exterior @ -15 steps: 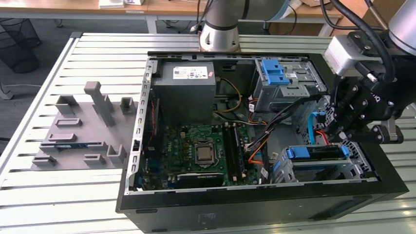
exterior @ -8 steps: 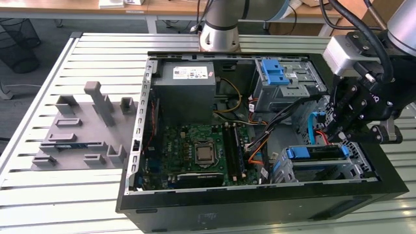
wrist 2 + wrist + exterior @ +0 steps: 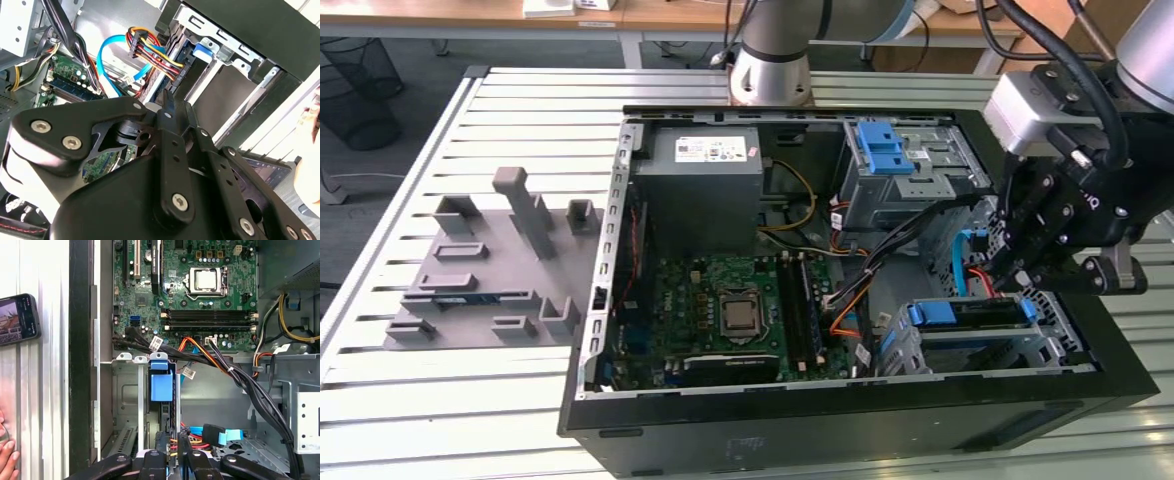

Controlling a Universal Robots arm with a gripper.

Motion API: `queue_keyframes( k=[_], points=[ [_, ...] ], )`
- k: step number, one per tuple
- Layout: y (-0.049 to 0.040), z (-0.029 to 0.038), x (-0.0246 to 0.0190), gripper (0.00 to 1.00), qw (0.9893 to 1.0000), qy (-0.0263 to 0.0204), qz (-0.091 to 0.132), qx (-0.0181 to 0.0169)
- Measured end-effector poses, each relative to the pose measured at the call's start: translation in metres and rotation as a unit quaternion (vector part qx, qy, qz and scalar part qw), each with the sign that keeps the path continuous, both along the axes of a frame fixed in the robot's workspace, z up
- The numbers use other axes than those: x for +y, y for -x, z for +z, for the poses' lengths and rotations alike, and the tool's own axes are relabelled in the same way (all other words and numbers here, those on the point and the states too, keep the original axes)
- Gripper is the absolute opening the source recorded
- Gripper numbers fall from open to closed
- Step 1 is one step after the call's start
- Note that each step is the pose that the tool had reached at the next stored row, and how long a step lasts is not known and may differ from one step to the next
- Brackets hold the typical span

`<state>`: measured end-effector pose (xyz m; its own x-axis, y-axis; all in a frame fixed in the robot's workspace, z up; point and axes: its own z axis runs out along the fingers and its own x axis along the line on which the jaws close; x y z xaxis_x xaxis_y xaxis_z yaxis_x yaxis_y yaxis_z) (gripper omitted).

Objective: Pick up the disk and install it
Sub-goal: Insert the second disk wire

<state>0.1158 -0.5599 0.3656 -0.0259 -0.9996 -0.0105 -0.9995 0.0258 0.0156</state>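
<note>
Your gripper (image 3: 1014, 262) hung over the open computer case (image 3: 854, 420), at the side toward the exterior view's right, just above the drive cage (image 3: 1047, 345) in the case's near corner. Its fingers (image 3: 182, 447) were slightly open with nothing between them, tips pointing down beside the cage in both wrist views. The disk (image 3: 970, 316) already sat in that cage, standing on edge in its slot, its blue rail tab (image 3: 161, 385) showing at the open end. Coloured power wires (image 3: 157, 55) and a blue data cable (image 3: 107, 60) ran to the cage's back. On the slatted table (image 3: 480, 400), beside the case, lay a phone (image 3: 17, 319) and a person's hand (image 3: 6, 455)
</note>
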Motion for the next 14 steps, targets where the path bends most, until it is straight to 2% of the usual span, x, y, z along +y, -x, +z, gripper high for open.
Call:
queue_keyframes(
  k=[4,10,14],
  points=[
    [0.0012,0.0089,0.0000,0.24,1.0000,0.0000,0.000,0.0000],
    [0.0164,0.0095,-0.0001,0.24,1.0000,-0.0013,0.000,-0.0019],
    [0.0182,0.0133,0.0008,0.24,1.0000,-0.0013,0.000,-0.0020]
  ],
)
